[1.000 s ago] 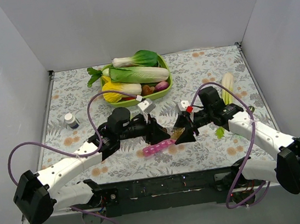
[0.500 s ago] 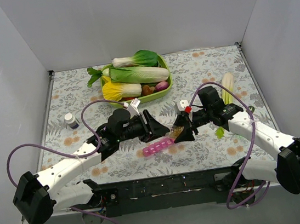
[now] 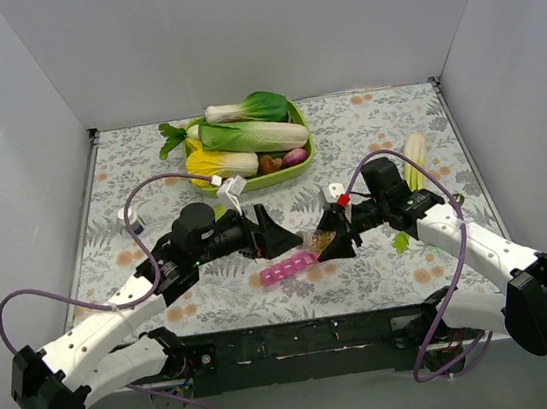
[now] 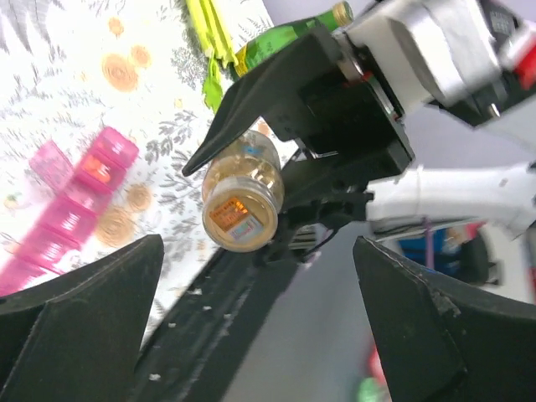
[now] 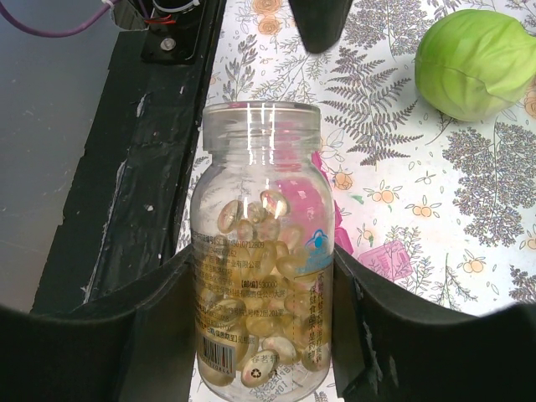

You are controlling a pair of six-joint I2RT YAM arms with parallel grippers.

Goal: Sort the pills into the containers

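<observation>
A clear bottle (image 5: 264,276) of pale amber pills (image 5: 270,314) lies tilted between the fingers of my right gripper (image 5: 264,268), which is shut on it. From above, that right gripper (image 3: 334,242) holds the bottle (image 3: 321,242) just right of the pink strip of containers (image 3: 289,267), which lies on the cloth. My left gripper (image 3: 279,234) is open and empty, a little left of the bottle's mouth. In the left wrist view the bottle's round end (image 4: 243,213) faces my left gripper (image 4: 260,327), with the pink containers (image 4: 71,201) at the left.
A green tray (image 3: 308,144) of vegetables stands at the back centre. A leafy vegetable (image 3: 416,160) lies at the right and a small white bottle (image 3: 129,220) at the left. A green ball (image 5: 477,63) sits beyond the bottle. The black base rail (image 3: 301,340) runs along the near edge.
My left gripper has gone from partly open to wide open and has drawn back to the left, away from the bottle and the pink strip. The right arm and bottle have not moved.
</observation>
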